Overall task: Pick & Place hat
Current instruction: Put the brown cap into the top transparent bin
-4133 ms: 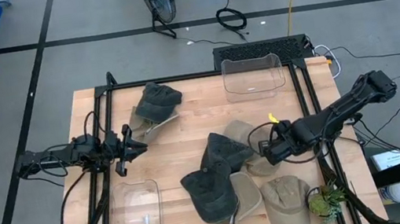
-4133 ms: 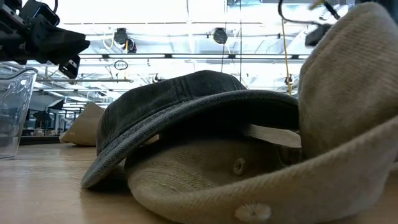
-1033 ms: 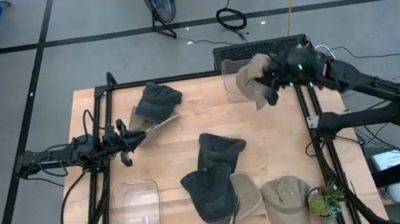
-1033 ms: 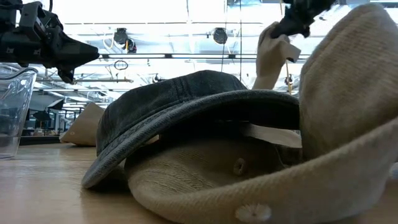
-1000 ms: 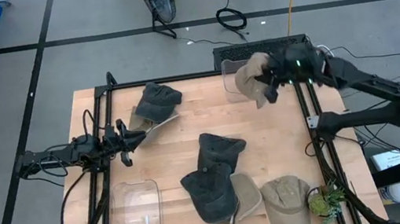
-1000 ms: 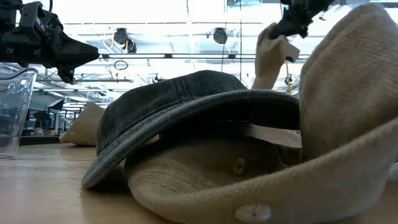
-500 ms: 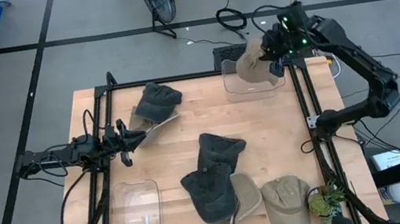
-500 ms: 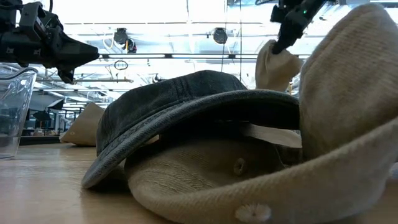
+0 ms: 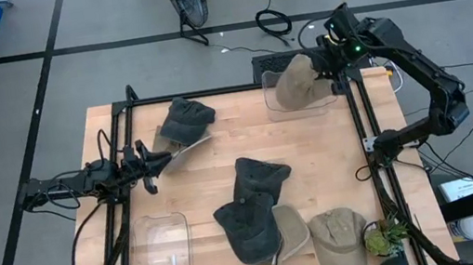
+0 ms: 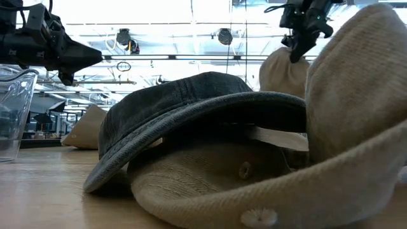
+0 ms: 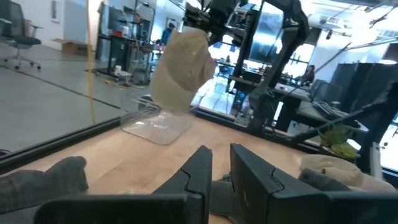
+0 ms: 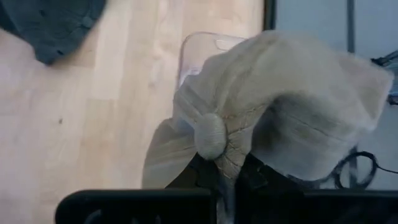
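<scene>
A tan hat [image 9: 297, 83] hangs over the clear bin [image 9: 302, 102] at the table's far right, with my right gripper [image 9: 331, 60] shut on it. The left wrist view shows this hat [image 11: 183, 68] above the bin [image 11: 155, 124]; whether its lower edge touches the bin I cannot tell. Well above the table's left side, my left gripper [image 9: 162, 159] points level toward the right. Its fingers [image 11: 202, 168] are closed to a narrow slit with nothing between them. My right gripper pinches the cloth of the hat's crown beside the top button [image 12: 211, 134] between its two fingers. It comes from above, slanting down. The hat hangs below the fingers, bunched and slack, clear of the table.
A dark grey hat [image 9: 186, 121] lies at the far left. Two dark hats [image 9: 256, 200] are piled mid-table, with tan hats [image 9: 336, 235] toward the near edge. A second clear bin [image 9: 163, 256] sits near left, a small plant [image 9: 384, 237] near right. Black frame rails [image 9: 362, 123] run along both sides.
My right gripper has carried the tan hat toward the table's far edge, to above the clear bin. Its wrist has rolled and tipped on the way. The hat has swung round with it and now hangs over the bin.
</scene>
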